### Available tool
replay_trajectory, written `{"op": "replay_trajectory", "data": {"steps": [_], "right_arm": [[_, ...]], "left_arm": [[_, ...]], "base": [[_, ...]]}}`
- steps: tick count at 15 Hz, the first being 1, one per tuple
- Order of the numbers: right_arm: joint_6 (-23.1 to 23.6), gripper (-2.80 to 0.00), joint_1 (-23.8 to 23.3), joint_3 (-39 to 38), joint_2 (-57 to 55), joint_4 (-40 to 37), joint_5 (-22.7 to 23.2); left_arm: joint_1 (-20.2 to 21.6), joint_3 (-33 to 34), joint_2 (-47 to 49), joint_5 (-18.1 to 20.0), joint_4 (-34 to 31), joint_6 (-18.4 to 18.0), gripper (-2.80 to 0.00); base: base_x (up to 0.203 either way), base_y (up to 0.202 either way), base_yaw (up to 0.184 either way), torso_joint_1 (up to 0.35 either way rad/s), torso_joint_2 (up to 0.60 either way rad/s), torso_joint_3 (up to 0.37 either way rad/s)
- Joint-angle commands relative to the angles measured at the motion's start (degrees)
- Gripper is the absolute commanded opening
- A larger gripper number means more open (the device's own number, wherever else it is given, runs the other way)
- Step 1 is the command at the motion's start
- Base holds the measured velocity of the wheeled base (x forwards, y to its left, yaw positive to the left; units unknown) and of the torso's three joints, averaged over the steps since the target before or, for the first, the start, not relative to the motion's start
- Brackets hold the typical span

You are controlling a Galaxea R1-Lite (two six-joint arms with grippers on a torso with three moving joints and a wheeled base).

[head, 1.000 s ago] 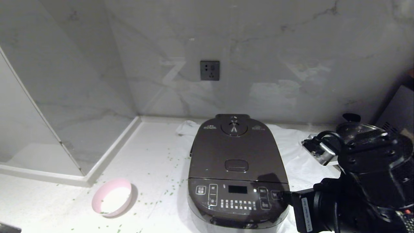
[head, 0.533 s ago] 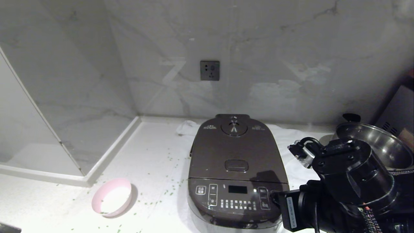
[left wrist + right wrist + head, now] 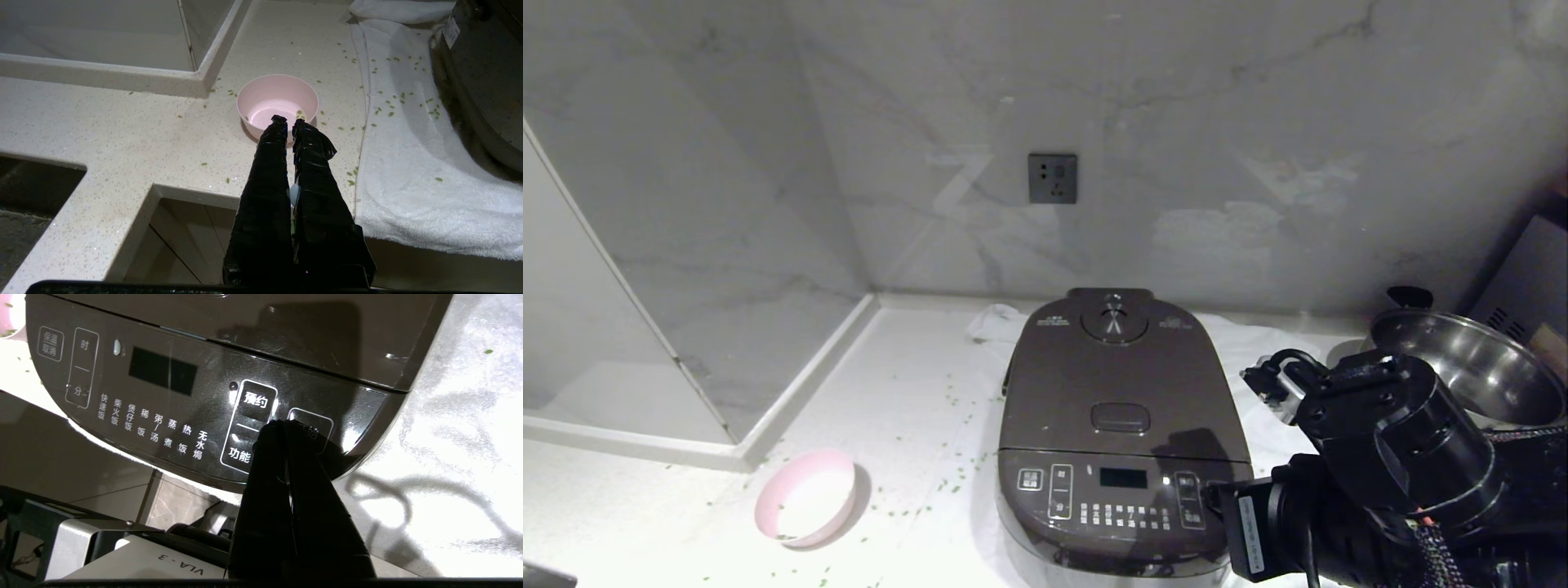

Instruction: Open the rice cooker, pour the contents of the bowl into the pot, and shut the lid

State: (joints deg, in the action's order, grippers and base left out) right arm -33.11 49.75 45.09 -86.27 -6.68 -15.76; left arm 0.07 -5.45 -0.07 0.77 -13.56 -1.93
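While the lid (image 3: 1123, 384) lies shut, the right hand (image 3: 284, 424), fingers pressed together, meets the rice cooker (image 3: 1119, 441) front panel

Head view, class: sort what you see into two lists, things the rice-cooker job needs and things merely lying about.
Job: rice cooker; its shut lid; pink bowl; right gripper at the button panel.

Lying about: steel pan; white towel; wall socket; scattered green bits.

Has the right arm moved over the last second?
Yes. In the head view the right arm has shifted left toward the rice cooker, uncovering the steel pan; its shut gripper is at the front button panel.
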Motion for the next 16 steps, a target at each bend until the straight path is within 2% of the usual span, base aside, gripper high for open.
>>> {"op": "replay_trajectory", "data": {"steps": [1, 9, 16], "right_arm": [[0.35, -2.8, -0.18, -0.01, -0.04, -0.18, -0.23], [1.38, -2.8, -0.48, -0.01, 0.58, -0.26, -0.49], [2.53, -2.8, -2.64, -1.26, 0.59, -0.2, -0.33]], "left_arm": [[0.01, 0.0, -0.01, 0.02, -0.07, -0.01, -2.8], [0.01, 0.0, -0.01, 0.02, -0.07, -0.01, -2.8], [0.01, 0.03, -0.01, 0.02, -0.07, -0.01, -2.8]], "base": [[0.0, 0.0, 0.0, 0.0, 0.0, 0.0], [0.0, 0.0, 0.0, 0.0, 0.0, 0.0], [0.0, 0.0, 0.0, 0.0, 0.0, 0.0]]}}
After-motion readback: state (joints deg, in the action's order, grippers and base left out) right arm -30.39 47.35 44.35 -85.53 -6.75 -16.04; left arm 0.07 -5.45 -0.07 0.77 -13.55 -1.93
